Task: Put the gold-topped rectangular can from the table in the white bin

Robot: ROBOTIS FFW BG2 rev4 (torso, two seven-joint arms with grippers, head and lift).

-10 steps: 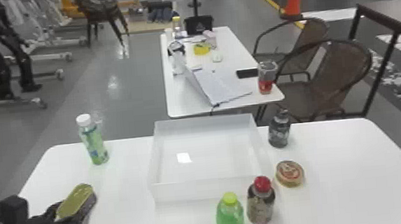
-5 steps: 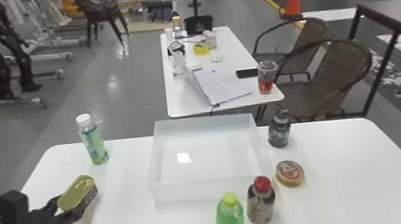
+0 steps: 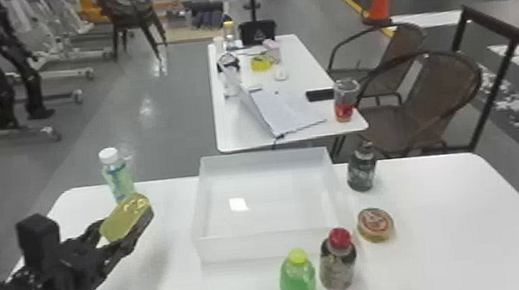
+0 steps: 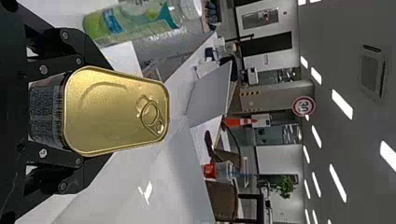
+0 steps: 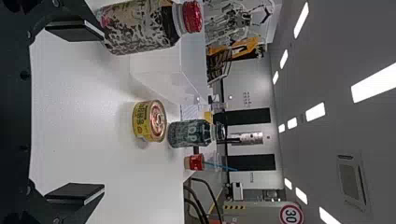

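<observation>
Item, the can (image 4: pixel 116 112): gold lid facing my left wrist camera, gripped in my left claw (image 3: pixel 117 233), held above the table (image 3: pixel 454 237), tilted, to the left of the white bin (image 3: pixel 273 246) and outside it.
Item, right claw (image 5: pixel 103 112): fingers well apart, nothing between them.
Done: grip and, by my reading, lift.
Left: carry over the bin's near wall or left side, lower, release.
I put it near halfway.
Also on the table: round tin (image 3: pixel 374 226) and dark bottle (image 3: pixel 362 171) by the bin's right side; red-capped bottle (image 3: pixel 338 266) at its near right corner, green bottle (image 3: pixel 298 284) beside that.
Hard to make out: the can's underside and where the pads meet its sides; the foot of the white-capped bottle (image 3: pixel 118 181), behind the can in the head view; the green bottle's base, cut off by the lower edge; part of the bin's near wall, masked by the red cap.
</observation>
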